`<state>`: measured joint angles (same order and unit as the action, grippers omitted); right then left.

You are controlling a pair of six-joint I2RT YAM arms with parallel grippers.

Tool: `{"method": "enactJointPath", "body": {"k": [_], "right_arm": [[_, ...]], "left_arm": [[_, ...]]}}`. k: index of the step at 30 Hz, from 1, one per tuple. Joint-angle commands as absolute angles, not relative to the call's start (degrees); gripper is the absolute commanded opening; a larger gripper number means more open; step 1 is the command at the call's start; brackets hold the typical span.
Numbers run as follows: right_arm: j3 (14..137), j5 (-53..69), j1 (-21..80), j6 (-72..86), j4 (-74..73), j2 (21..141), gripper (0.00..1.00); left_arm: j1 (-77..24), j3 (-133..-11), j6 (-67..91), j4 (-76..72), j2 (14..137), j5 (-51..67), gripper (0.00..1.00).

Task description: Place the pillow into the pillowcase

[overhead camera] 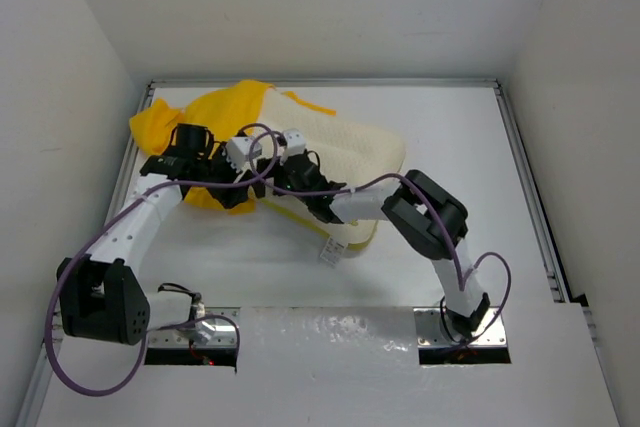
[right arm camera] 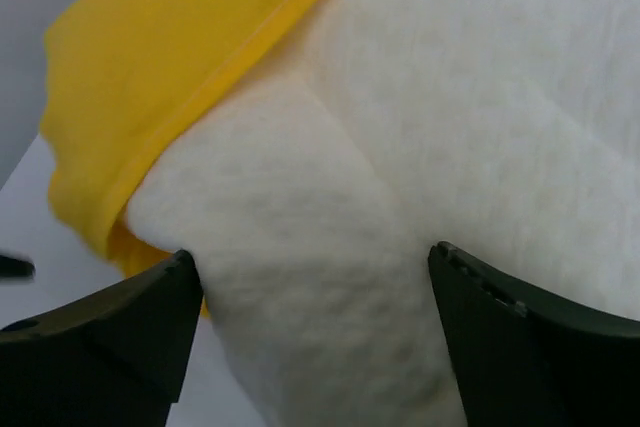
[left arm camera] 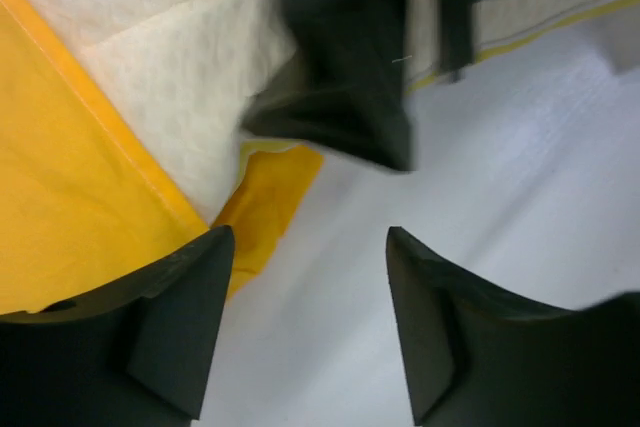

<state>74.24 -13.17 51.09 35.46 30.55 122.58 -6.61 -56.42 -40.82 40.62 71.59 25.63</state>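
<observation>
While the cream pillow (overhead camera: 345, 147) lies toward the back of the table (overhead camera: 300, 277), we see the yellow pillowcase (overhead camera: 215, 117) drawn over its left end only, the rest of the pillow sticking out bare to the right. A small white label (overhead camera: 330, 252) hangs at the pillow's near edge. Both arms reach in and meet at the mouth of the pillowcase.

The left claw (left arm camera: 310, 317) is released: in the left wrist view its two fingers stand apart with only bare table between them, and a fold of the yellow fabric lies just beside the left-hand finger (left arm camera: 170, 327). We cannot tell whether that finger touches the cloth. Just ahead of it are the hemmed edge of the pillowcase, the pillow's corner, and the dark shape of the other arm.

The right claw (right arm camera: 310, 337) is spread wide too, straddling a plump corner of the pillow, with the yellow hem running just above that corner.
</observation>
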Motion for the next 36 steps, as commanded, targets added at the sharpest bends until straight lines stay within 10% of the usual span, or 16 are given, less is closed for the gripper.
{"method": "enactJointPath", "body": {"k": [1,6,11,13,14,18,27,31,36], "right_arm": [[64.37,-10.72,49.57,33.41,40.86,113.58,0.95],[55.37,-7.75,45.62,23.42,33.1,99.33,0.97],[63.08,-4.75,38.86,16.96,17.69,97.03,0.3],[69.06,-1.26,33.87,17.14,13.37,100.44,0.45],[71.0,-0.27,32.01,17.4,12.66,102.03,0.74],[87.3,7.72,26.38,13.99,5.05,113.09,0.99],[115.93,16.26,25.22,9.75,-6.86,140.18,0.99],[108.91,16.08,25.22,11.07,-0.54,138.87,0.97],[110.48,19.76,25.22,10.81,-4.04,140.89,0.65]], "left_arm": [[-4.84,-56.86,-43.24,43.41,69.53,30.41,0.62],[-1.76,-64.85,-40.71,45.45,68.55,30.5,0.76],[-5.44,-72.47,-22.61,29.01,78.02,12.25,0.52],[-7.55,-78.02,-19.88,29.87,88.47,9.42,0.51],[-7.99,-82.92,-19.08,29.88,91.38,8.62,0.57],[-10.19,-90.69,-16.53,26.29,103.34,0.72,0.63],[-11.25,-103.53,-14.94,27.95,117.5,-6.13,0.53],[-11.69,-103.8,-15.03,26.37,118.83,-10.63,0.19],[-11.69,-104.15,-16.25,26.89,120.14,-6.62,0.0]]}}
